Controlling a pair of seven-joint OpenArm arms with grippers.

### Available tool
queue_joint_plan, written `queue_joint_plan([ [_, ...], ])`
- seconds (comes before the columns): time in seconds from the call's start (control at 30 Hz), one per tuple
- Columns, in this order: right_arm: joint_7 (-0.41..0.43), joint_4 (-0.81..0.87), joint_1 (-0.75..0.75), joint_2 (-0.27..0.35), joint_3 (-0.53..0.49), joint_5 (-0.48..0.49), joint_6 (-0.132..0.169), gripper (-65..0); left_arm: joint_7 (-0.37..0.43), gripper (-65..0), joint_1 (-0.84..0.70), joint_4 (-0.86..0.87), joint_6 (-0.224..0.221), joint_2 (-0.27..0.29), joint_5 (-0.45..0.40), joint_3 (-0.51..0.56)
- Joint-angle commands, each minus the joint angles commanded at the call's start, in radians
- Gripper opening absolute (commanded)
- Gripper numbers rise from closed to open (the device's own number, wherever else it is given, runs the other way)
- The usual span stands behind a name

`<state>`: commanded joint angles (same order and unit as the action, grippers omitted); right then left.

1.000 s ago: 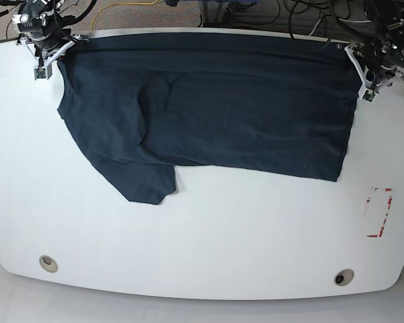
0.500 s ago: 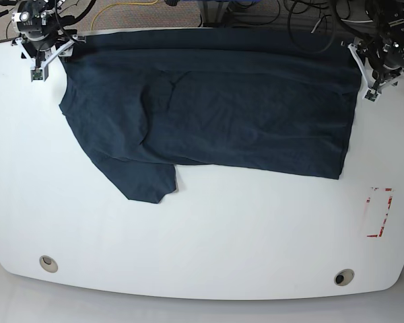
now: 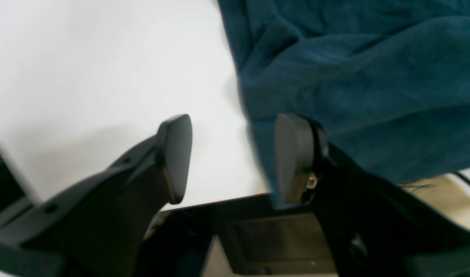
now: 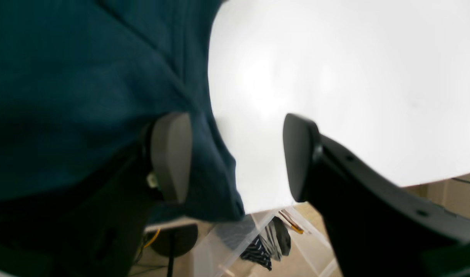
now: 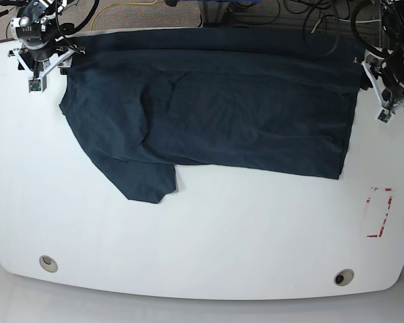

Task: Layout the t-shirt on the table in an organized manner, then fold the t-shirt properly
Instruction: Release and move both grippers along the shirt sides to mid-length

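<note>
The dark navy t-shirt (image 5: 242, 114) lies spread across the far half of the white table (image 5: 222, 235), with one sleeve (image 5: 145, 182) pointing toward the near side. My right gripper (image 5: 44, 67) hovers at the shirt's far-left corner. In the right wrist view it (image 4: 235, 157) is open, and the t-shirt (image 4: 84, 77) drapes loosely past its left finger (image 4: 171, 157). My left gripper (image 5: 380, 94) stands just off the shirt's right edge. In the left wrist view it (image 3: 235, 157) is open, and the t-shirt's (image 3: 354, 77) edge runs beside its right finger (image 3: 292, 157).
A red-white tape rectangle (image 5: 378, 212) marks the table at the right. Two grey grommet holes (image 5: 48, 263) (image 5: 343, 276) sit near the front edge. Cables (image 5: 303, 13) lie on the floor beyond the far edge. A striped cloth bundle (image 4: 265, 246) shows below the table edge.
Both arms have drawn outward from the shirt's far corners, the one on the base view's right further right, the other slightly left and toward the near side. The shirt has barely shifted.
</note>
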<state>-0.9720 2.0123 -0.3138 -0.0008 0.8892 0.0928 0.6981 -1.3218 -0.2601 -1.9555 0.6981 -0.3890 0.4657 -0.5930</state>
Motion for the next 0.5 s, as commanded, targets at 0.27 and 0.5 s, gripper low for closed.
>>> queue_joint_plan([
  [0.27, 0.000, -0.018, 0.150, 0.015, -0.091, -0.054, 0.000, -28.5, 0.000, -33.1, 0.195, 0.008, 0.000, 0.009, -0.003, -0.029],
  [0.5, 0.000, -0.101, 0.304, 0.021, -0.170, -0.161, 0.000, -28.5, 0.002, -32.6, 0.342, 0.029, 0.000, 0.038, -0.032, 0.025],
])
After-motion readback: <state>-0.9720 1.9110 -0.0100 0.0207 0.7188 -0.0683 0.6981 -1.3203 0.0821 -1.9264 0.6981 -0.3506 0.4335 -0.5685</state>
